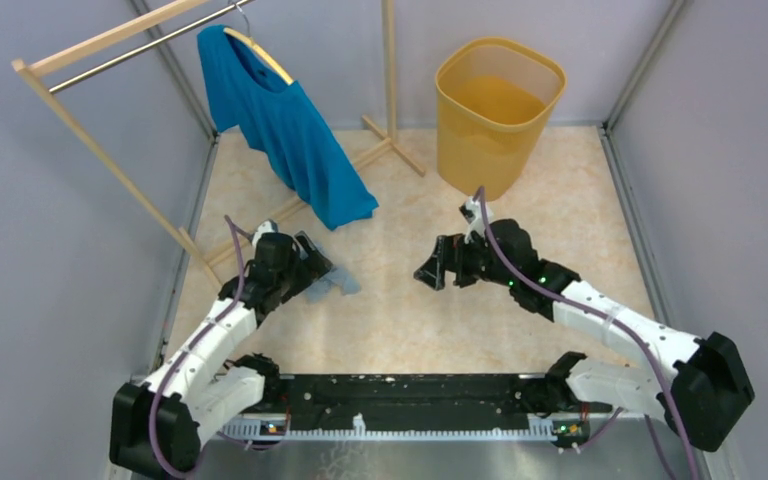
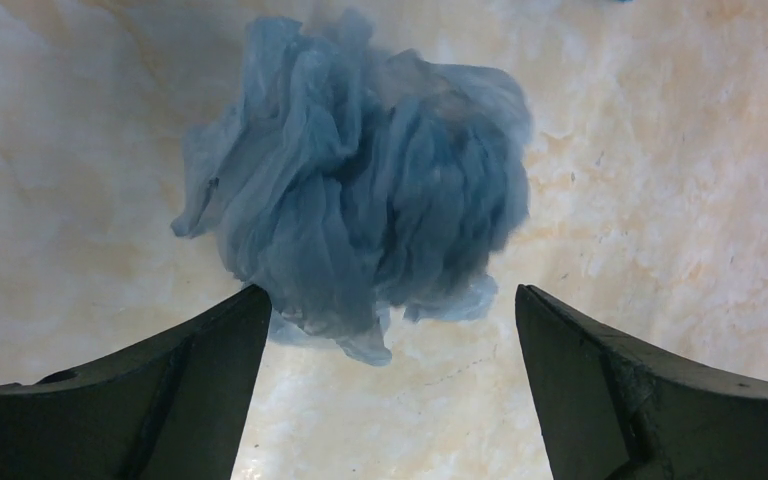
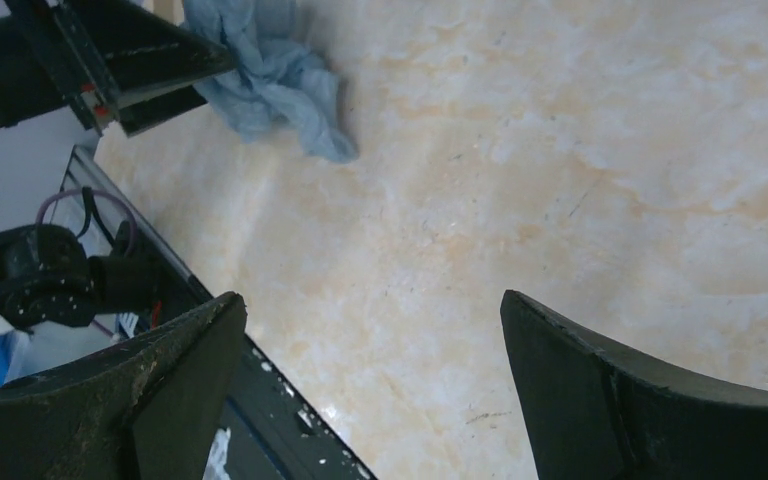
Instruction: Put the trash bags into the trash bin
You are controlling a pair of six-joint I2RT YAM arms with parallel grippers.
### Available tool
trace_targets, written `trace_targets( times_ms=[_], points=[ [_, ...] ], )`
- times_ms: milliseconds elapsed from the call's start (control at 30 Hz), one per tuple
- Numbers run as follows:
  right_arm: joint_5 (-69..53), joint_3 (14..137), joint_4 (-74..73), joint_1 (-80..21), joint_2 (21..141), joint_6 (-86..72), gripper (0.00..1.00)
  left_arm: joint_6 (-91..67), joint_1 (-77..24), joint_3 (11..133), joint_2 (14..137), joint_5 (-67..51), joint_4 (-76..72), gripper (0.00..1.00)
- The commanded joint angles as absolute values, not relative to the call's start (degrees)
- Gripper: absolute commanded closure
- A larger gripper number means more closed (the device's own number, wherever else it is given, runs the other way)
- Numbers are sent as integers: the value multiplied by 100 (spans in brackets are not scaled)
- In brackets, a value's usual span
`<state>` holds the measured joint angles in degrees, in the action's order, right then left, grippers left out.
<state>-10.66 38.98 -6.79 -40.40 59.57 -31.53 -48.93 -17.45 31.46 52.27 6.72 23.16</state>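
Nothing is done yet: the crumpled trash bag (image 2: 360, 200) lies on the worktop's left side, just ahead of your wide-open left gripper (image 2: 388, 292), ungripped. Your right gripper (image 3: 370, 298) gapes empty too. The trash bin (image 1: 480, 150) stands near the far right corner, with nothing showing inside.

text readable: none in any view | trash bin (image 1: 488, 150): plain yellow wall, no lettering made out | trash bags (image 2: 360, 190): pale blue film, no print seen | T-shirt (image 1: 285, 125): plain blue cloth, no logo or label legible
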Motion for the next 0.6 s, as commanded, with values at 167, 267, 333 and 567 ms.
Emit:
trace_targets(
  times_ms=[167, 267, 333, 567],
  points=[
    [-1487, 3463, -41, -4426, 6269, -3232, 1, -4837, -1758, 2849, 5923, -600, 1353, 8],
    [-1408, 3416, 244, -4509, 6544, -3426, 1, -4655, -1758, 2797, 6083, -1104, 970, 27],
    [-1391, 3354, 529, -4547, 6703, -3449, 1, -4548, -1766, 2786, 6180, -1447, 767, 48],
    [-1313, 2616, 2292, -4570, 6831, -2817, 5, -4323, -2001, 2686, 6304, -2654, -107, 70]
  ],
)
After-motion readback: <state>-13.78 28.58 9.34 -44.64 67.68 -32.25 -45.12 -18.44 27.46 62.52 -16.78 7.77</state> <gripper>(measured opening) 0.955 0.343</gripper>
